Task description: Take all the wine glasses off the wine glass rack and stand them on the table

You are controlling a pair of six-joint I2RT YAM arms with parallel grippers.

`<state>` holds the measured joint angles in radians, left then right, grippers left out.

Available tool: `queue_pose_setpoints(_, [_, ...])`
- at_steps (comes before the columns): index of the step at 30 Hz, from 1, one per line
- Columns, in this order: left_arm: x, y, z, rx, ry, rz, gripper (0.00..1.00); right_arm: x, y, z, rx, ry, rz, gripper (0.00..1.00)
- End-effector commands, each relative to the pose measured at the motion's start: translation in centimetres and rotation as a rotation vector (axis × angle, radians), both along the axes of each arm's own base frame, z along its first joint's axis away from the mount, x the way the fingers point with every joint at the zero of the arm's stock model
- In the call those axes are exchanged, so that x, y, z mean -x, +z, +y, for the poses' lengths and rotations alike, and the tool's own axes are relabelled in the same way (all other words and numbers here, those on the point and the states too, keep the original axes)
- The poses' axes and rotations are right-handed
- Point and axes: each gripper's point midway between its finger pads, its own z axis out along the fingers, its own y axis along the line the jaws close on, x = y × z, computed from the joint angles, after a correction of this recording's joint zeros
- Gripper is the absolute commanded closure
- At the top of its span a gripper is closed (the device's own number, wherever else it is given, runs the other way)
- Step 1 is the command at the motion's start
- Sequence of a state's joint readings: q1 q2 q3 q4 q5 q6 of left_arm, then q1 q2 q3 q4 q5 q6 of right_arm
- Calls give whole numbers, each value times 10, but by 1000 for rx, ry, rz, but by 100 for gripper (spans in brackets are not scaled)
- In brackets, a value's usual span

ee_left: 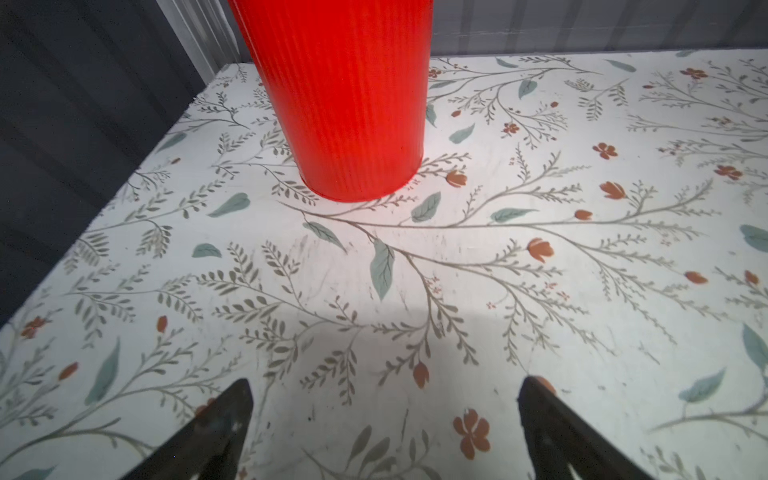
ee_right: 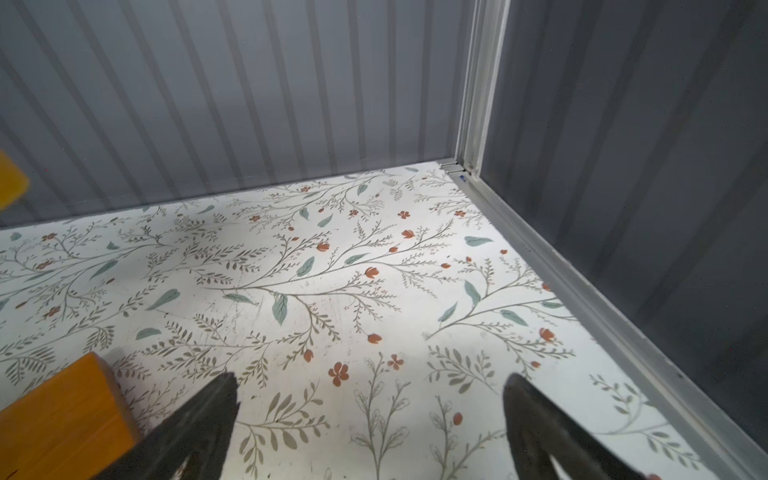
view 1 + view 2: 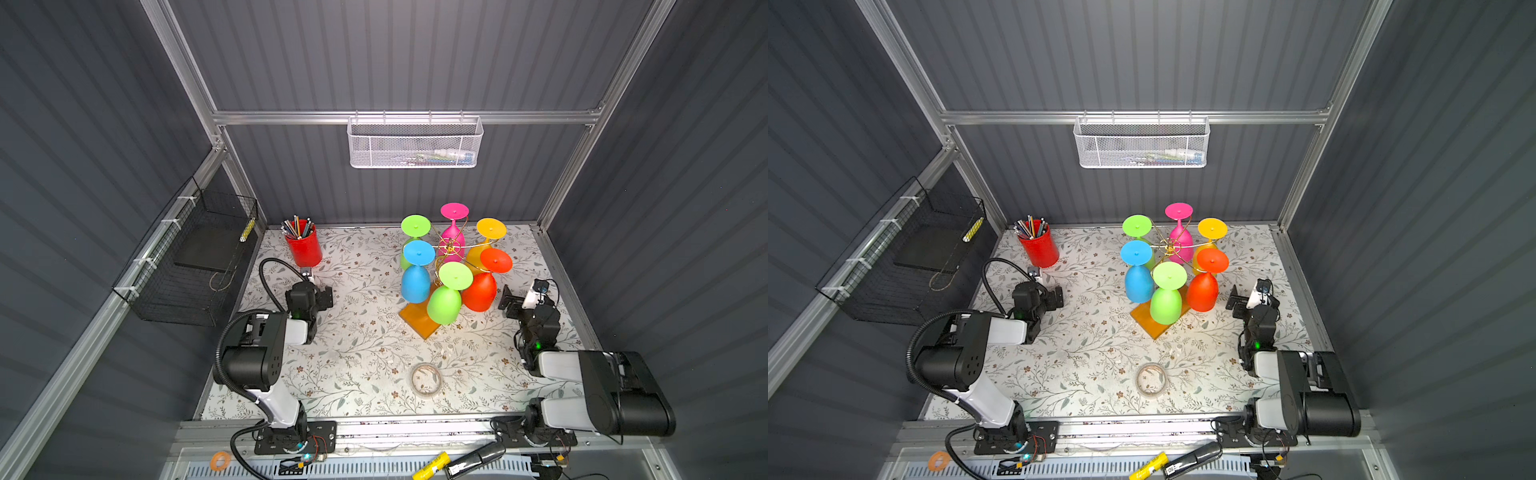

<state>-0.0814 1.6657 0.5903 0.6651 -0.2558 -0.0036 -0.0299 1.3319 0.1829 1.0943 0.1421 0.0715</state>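
The wine glass rack [image 3: 450,248] stands between the two arms. The right gripper [image 2: 370,382] is just to the rack's right, close to the hanging red wine glass [image 3: 480,291]. The left gripper [image 1: 384,390] is well apart on the rack's left. Both top views show six coloured glasses hanging bowl-down from the rack. The right wrist view catches only a corner of its wooden base [image 2: 62,411], while the left wrist view faces a red cup [image 1: 345,104]. Both grippers' jaws are spread wide, holding and touching nothing.
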Motion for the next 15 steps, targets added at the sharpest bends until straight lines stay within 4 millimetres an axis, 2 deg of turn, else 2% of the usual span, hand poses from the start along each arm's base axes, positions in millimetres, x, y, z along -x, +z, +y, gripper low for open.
queue_pose_setpoints(1, [-3,29,6,-36,70,12,0,8,22,-11,-2,-78,-60,1])
queue_pose_setpoints(5, [-7,63,-6,38,82,-13,0,23,42,-34,-42,-223,-98,1])
queue_pose_setpoints(10, [-6,98,-20,125,92,-3,0,31,54,-53,-84,-353,-50,1])
queue_pose_setpoints(13, [-2,111,-32,210,98,25,0,35,63,-56,-150,-378,-8,1])
queue_pose_setpoints(15, [1,112,-38,287,112,57,0,38,70,-57,-206,-389,20,1])
